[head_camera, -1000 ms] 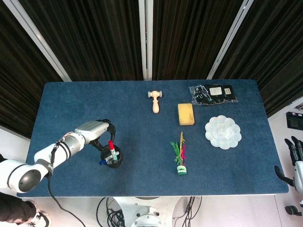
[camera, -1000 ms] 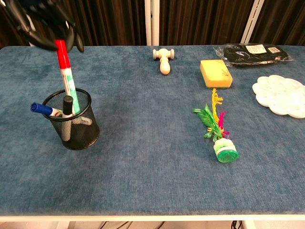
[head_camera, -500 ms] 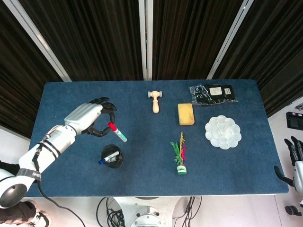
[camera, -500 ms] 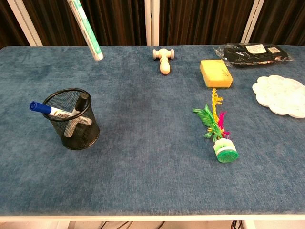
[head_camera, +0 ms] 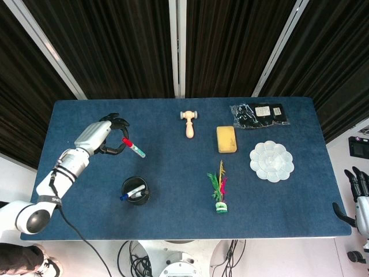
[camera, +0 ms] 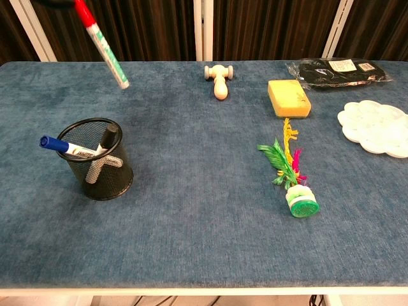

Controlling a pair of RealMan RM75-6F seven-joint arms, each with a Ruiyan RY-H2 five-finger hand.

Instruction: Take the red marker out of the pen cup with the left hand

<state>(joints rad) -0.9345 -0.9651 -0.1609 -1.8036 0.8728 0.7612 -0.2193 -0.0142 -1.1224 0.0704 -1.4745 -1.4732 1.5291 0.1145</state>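
With my left hand (head_camera: pixel 105 137) pinching the red marker (head_camera: pixel 133 148) by its capped end, the extraction looks done: the marker hangs tilted in the air, wholly clear of the pen cup (camera: pixel 97 159) and well behind it toward the far edge of the table (head_camera: pixel 173 190). Inside the cup a blue marker (camera: pixel 64 147) and a black one (camera: pixel 108 136) remain. My right hand (head_camera: pixel 358 196) rests off the table, far to the cup's right, fingers apart and holding nothing. What is left, I judge, is only setting the marker down somewhere.
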